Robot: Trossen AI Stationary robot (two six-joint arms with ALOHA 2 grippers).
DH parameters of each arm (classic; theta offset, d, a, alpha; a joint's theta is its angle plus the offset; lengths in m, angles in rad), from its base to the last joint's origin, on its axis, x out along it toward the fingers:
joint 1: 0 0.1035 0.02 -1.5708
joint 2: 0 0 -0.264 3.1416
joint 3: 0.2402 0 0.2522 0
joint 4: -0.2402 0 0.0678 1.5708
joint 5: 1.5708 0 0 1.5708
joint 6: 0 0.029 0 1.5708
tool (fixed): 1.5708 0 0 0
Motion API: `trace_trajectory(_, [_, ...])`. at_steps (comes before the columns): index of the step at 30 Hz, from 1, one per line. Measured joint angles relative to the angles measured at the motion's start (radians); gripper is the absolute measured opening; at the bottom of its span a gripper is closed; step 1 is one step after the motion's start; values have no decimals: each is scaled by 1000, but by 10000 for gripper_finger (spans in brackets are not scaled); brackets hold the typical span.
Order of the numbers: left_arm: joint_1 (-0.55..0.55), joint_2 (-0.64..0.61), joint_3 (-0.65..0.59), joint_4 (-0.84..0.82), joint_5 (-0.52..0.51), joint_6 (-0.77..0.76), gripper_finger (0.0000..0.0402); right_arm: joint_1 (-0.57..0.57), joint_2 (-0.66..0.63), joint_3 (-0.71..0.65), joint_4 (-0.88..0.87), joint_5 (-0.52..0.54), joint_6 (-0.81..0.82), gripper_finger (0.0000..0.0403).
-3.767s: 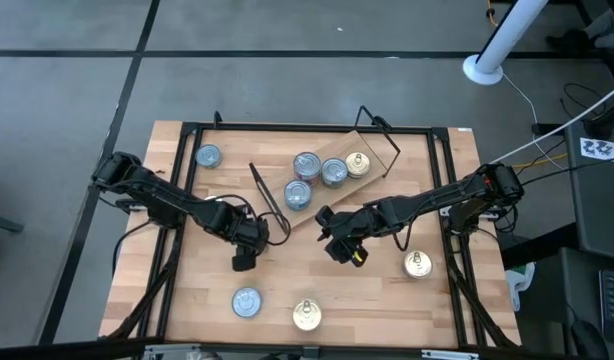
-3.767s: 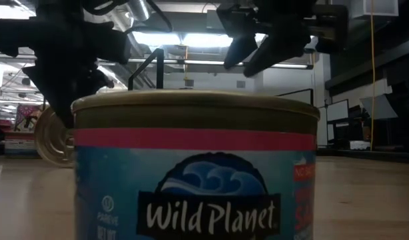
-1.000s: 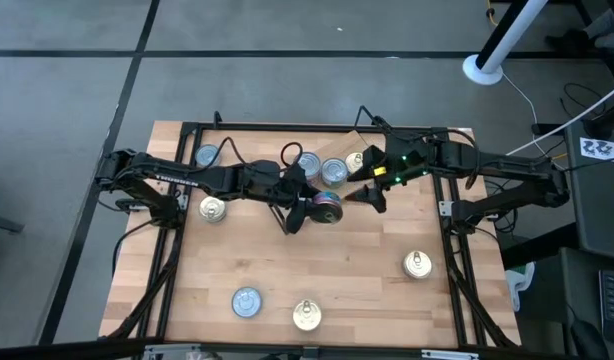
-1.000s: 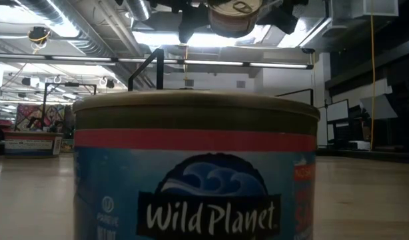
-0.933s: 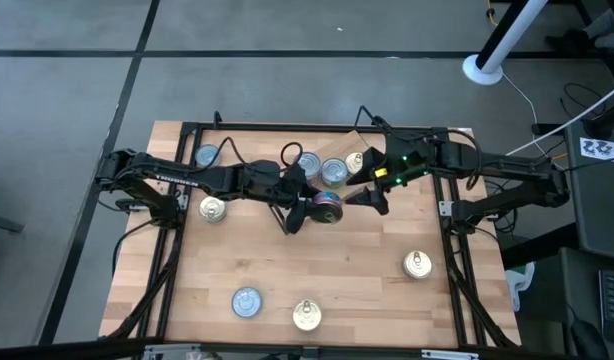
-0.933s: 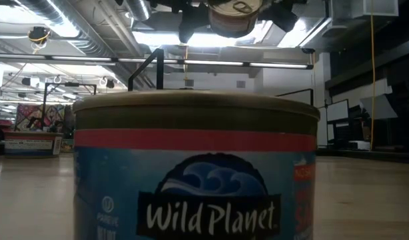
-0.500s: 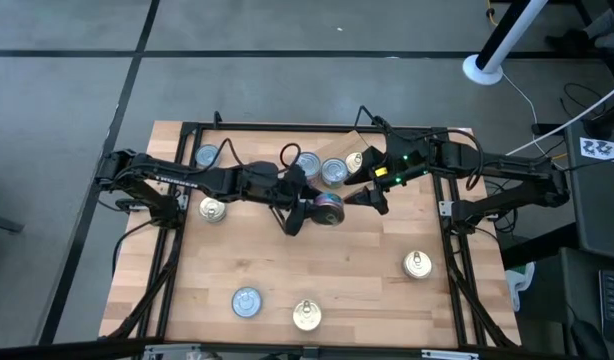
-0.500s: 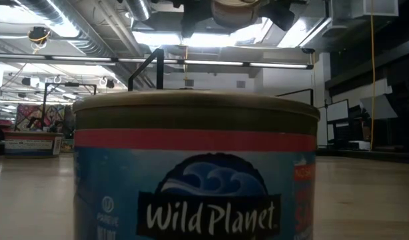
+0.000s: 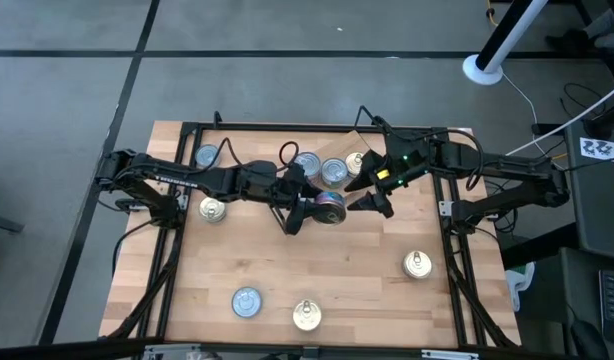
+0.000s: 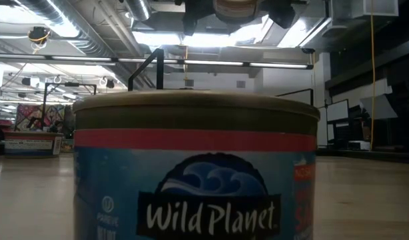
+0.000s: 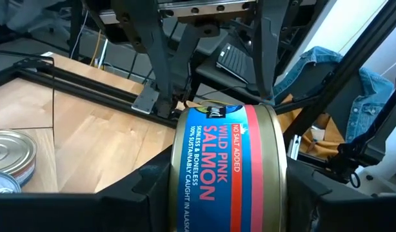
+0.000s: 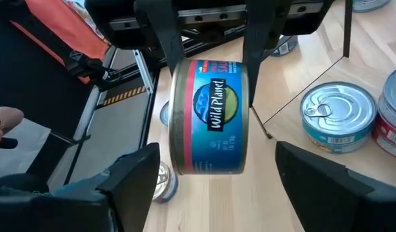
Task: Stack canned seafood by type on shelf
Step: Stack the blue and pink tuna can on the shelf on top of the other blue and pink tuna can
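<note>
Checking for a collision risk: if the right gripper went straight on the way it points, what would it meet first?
Probably the blue-labelled salmon tin held by the left gripper; it sits straight ahead of the open right gripper, though the gap is hard to judge.

The held tin has a glossy printed paper-like label in blue and red between smooth brass-toned metal rims, and the left gripper clamping it is matt black plastic or metal, which one cannot be told. The silvery-topped tins on the shelf show bright, smooth metal lids with pull rings, while the shelf plank and the tabletop are light wood with visible grain and a satin finish. The frame rails around the table are matt black metal, and the right gripper has dull dark fingers.
</note>
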Motion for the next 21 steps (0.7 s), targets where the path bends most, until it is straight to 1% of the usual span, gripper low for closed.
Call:
trace_trajectory(5, [0, 0, 0, 0, 0, -5, 193, 0, 16, -1, 15, 1, 0, 305])
trace_trajectory(10, [0, 0, 0, 3, 0, -5, 195, 6, 54, -1, 67, -10, 0, 305])
trace_trajectory(15, [0, 0, 0, 10, 0, -6, 190, 6, 85, -1, 104, -98, 0, 305])
trace_trajectory(21, [0, 0, 0, 15, 0, 10, 194, 6, 104, -1, 109, -92, -1, 304])
